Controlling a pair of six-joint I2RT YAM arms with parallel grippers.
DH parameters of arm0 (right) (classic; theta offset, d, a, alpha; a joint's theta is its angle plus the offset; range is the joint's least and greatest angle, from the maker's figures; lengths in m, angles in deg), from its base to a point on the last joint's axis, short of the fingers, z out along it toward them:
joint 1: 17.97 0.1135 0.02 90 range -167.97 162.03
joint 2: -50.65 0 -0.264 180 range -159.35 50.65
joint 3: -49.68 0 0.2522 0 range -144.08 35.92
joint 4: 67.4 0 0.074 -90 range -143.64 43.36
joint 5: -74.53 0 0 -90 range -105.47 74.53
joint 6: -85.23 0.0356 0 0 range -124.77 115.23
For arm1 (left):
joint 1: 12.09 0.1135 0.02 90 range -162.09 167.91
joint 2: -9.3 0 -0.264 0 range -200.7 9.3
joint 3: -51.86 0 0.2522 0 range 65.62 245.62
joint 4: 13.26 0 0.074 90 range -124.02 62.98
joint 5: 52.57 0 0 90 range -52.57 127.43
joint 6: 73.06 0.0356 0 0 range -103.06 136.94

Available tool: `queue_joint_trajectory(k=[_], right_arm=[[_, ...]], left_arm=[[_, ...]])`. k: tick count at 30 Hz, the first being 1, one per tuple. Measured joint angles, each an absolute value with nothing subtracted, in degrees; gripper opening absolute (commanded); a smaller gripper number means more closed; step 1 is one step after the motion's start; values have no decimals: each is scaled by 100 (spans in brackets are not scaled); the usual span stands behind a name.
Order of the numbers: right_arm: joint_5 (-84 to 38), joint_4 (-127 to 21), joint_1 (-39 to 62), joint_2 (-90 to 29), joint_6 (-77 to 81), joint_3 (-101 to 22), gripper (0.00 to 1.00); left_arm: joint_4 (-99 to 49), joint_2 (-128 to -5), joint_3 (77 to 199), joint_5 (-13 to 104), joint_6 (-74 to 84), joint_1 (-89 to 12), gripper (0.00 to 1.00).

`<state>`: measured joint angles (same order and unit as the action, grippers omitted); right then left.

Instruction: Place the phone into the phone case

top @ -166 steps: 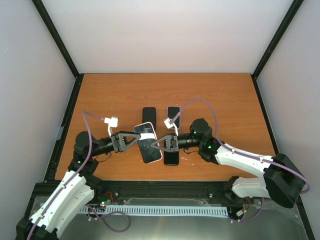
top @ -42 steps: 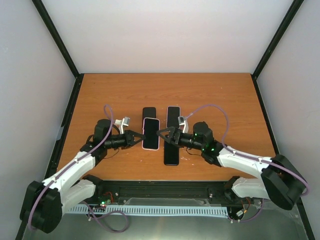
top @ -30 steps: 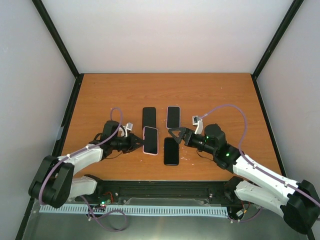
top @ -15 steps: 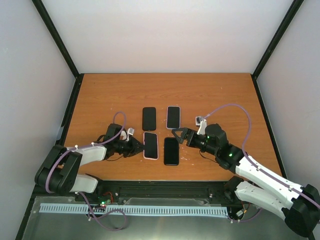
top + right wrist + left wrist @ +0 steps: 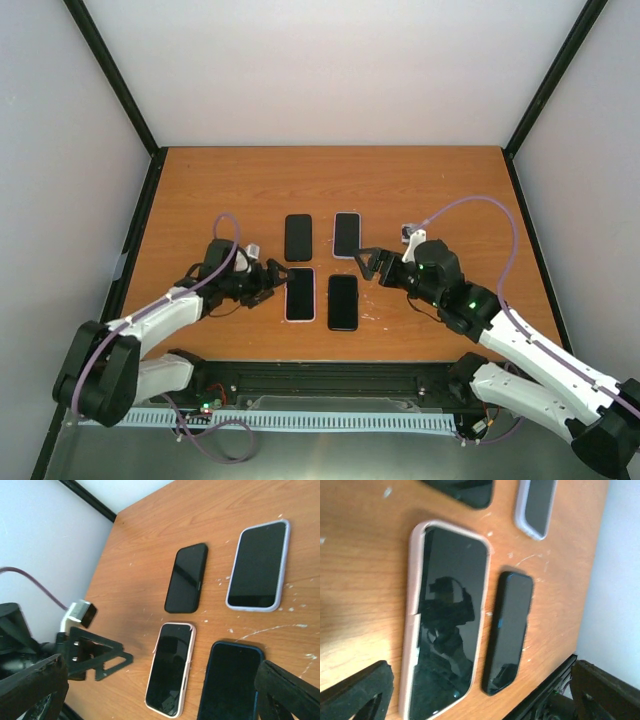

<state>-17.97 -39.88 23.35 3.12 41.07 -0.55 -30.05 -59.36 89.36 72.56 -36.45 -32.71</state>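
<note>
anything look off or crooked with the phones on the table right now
One thing: the black phone in the pale pink case shows a step midway along its rim, so it may not be fully seated, or that is only a button cutout. The wooden table has white scuffs. Nothing else stands out.

No legible txt, logos or nos. anywhere; phone (image 5: 450, 620) in pink case (image 5: 415, 580) is dark, blank, no marks.
</note>
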Motion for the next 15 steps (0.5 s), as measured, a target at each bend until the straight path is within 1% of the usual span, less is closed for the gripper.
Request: queue_joint_trajectory(k=[7,15], right_arm=[[-1349,-3210,2335,408,3766,-761,100],[-1137,-2477,2331,404,3550,-1522,100]], left_arm=[[-4170,-5016,10062,6688,-3382,-3271,99],[-5040,-4249,11441,6141,-2853,-3271,99]])
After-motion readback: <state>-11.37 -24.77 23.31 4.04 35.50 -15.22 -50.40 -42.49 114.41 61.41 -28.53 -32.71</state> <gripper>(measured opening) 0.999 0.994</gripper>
